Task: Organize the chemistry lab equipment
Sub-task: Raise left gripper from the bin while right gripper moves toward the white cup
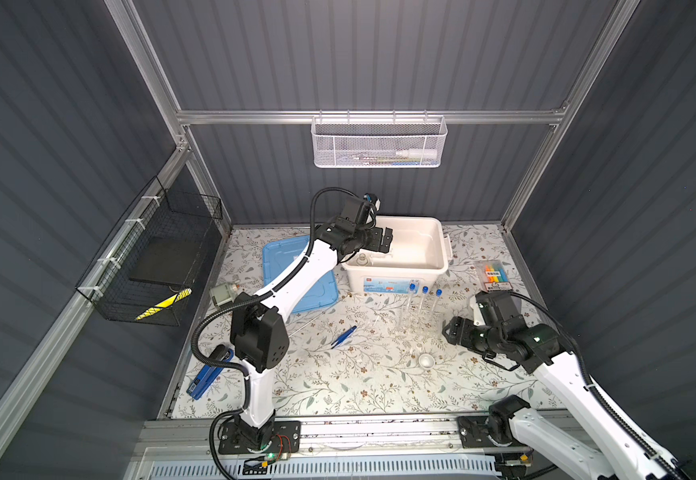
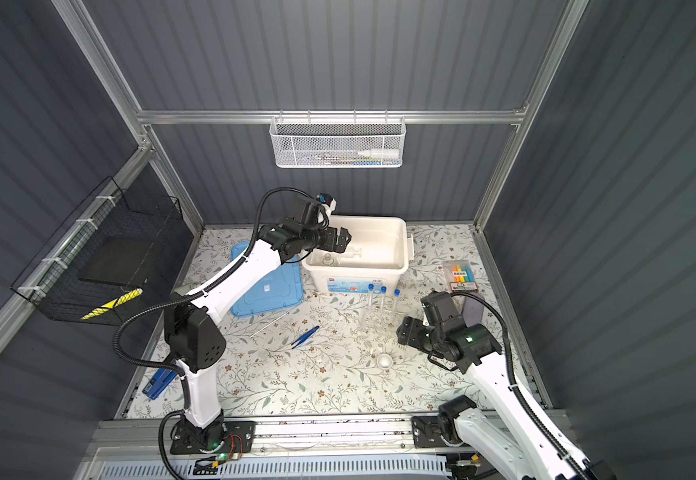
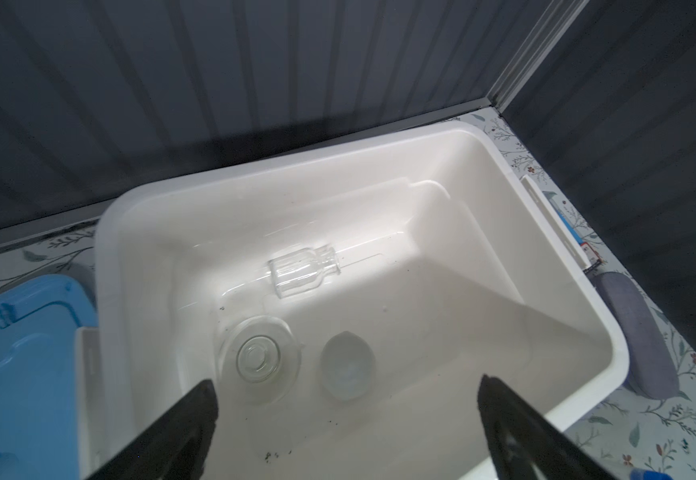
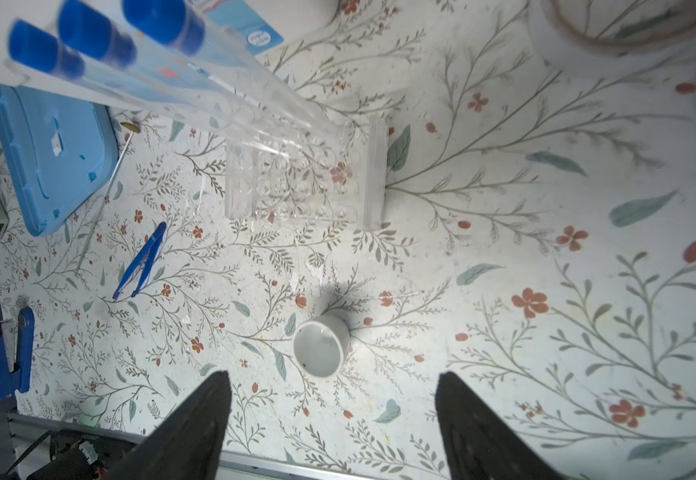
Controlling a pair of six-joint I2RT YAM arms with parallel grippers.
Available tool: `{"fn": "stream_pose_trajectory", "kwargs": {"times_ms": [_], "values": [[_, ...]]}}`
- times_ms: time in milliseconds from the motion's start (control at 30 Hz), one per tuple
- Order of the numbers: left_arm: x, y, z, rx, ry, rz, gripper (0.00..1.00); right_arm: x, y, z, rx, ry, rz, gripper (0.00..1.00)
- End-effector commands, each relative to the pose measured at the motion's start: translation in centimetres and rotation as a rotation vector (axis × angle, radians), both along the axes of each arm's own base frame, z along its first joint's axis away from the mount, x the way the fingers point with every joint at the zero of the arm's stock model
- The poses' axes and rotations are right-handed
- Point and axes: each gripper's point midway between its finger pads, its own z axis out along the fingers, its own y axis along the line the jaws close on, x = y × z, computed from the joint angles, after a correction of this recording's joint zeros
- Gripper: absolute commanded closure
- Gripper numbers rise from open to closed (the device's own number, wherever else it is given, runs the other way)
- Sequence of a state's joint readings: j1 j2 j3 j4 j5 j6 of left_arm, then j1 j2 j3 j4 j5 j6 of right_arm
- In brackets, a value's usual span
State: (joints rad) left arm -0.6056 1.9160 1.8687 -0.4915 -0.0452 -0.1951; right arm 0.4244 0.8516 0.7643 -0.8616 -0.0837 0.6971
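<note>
Over the white bin (image 1: 433,266) hangs my left gripper (image 3: 346,380), open and empty. Inside the bin one clear flask (image 3: 302,272) lies on its side, another flask (image 3: 259,359) stands upright, and a small white dish (image 3: 348,365) sits beside it. Blue-capped test tubes (image 1: 423,301) stand in the clear rack (image 4: 296,178) in front of the bin. My right gripper (image 4: 332,374) is open above the table, just right of a second white dish (image 1: 426,360). Blue tweezers (image 1: 344,336) and a thin rod (image 2: 267,325) lie mid-table.
The blue lid (image 1: 296,278) lies left of the bin, under my left arm. A grey motor (image 1: 223,293) and a blue stapler (image 1: 207,376) sit at the left edge. A marker pack (image 1: 492,274) lies at the back right. Mesh baskets hang on the walls.
</note>
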Motion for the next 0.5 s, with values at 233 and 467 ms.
{"fn": "stream_pose_trajectory", "kwargs": {"times_ms": [233, 467], "values": [[-0.2, 7.7, 0.2, -0.002, -0.033, 0.210, 0.00, -2.2, 2.8, -4.6, -0.082, 0.154, 0.090, 0.36], [-0.6, 11.4, -2.2, -0.013, 0.043, 0.297, 0.00, -2.7, 3.5, -7.0, -0.090, 0.178, 0.114, 0.47]]}}
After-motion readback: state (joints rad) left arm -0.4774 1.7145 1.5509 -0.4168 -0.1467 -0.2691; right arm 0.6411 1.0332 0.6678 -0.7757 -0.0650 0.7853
